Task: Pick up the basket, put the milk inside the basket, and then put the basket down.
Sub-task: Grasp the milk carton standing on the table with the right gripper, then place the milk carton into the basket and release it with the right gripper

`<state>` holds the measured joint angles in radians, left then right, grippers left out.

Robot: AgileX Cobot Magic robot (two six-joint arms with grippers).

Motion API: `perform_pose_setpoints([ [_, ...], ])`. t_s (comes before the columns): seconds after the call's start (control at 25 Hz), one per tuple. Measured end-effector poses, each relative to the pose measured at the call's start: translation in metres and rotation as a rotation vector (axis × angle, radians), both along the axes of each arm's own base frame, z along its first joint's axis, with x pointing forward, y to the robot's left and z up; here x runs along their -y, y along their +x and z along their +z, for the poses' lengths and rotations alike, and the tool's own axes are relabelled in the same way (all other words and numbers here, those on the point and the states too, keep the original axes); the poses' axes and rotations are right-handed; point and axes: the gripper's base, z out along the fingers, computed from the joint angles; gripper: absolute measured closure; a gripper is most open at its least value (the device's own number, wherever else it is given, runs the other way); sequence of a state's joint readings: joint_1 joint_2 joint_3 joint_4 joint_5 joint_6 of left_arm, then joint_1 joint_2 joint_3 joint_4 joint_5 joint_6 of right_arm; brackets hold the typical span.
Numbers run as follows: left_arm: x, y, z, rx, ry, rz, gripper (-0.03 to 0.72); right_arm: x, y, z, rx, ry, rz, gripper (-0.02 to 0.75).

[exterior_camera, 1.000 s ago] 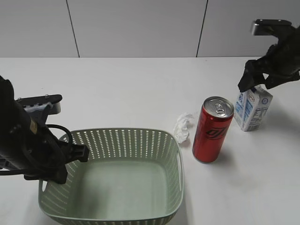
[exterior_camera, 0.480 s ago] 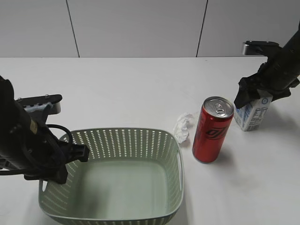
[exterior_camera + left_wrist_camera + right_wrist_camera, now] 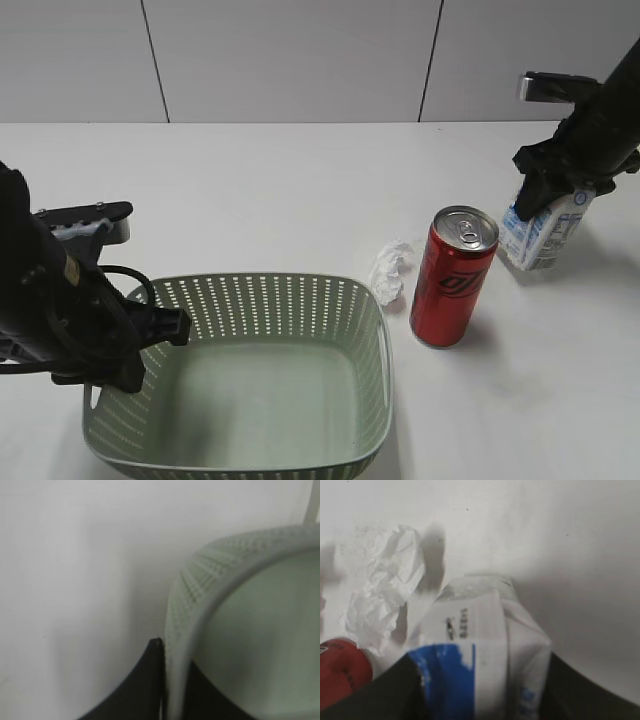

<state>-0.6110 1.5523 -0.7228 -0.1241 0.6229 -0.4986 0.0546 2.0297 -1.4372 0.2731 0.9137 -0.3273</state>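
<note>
Two arms are at work over the white counter (image 3: 250, 190). Over on the right, the right hand (image 3: 552, 190) is clamped around the top of the milk (image 3: 540, 235), and the carton leans, its base at the counter and its top tipped toward the arm. From the right wrist view the milk (image 3: 480, 650) sits squarely between the dark fingers (image 3: 395, 690), gable top facing the camera. Just beside it stands a red can (image 3: 455, 275), upright, with a crumpled paper scrap (image 3: 392, 270) near the can's left. On the left, the basket (image 3: 300, 300) rests low in front, and the left hand (image 3: 135, 345) straddles its left rim. In the left wrist view a dark finger (image 3: 135, 690) presses against the outside of the basket (image 3: 200, 605) wall, clenched on that edge.
</note>
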Motion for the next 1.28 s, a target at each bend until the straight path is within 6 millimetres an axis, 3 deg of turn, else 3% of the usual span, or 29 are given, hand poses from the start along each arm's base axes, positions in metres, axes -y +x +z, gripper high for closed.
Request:
perform_pose_setpoints([
  [0.16,0.000,0.000,0.000,0.000,0.000,0.000,0.685,0.002,0.001,0.016,-0.027,-0.031,0.027,0.411],
  [0.32,0.000,0.000,0.000,-0.005,0.003,-0.001,0.685,0.008,-0.014,0.046,-0.028,-0.084,0.045,0.411],
  [0.48,-0.001,-0.001,0.000,-0.011,0.007,-0.002,0.685,0.010,-0.047,0.091,0.047,-0.087,0.036,0.411],
  [0.64,-0.001,-0.001,0.000,-0.014,0.014,-0.017,0.685,0.013,-0.102,0.119,0.102,-0.083,0.030,0.411],
  [0.8,-0.002,-0.003,-0.001,-0.024,0.026,-0.039,0.685,0.016,-0.158,0.127,0.147,-0.082,0.024,0.411],
  [1.04,-0.001,-0.004,-0.001,-0.027,0.023,-0.049,0.685,0.016,-0.218,0.114,0.185,-0.042,0.004,0.411],
  [1.16,0.004,-0.006,0.000,-0.021,0.014,-0.063,0.685,0.017,-0.237,0.110,0.213,-0.035,0.005,0.411],
  [1.28,0.011,-0.010,0.000,-0.013,0.005,-0.079,0.685,0.015,-0.242,0.117,0.245,-0.011,0.000,0.411],
])
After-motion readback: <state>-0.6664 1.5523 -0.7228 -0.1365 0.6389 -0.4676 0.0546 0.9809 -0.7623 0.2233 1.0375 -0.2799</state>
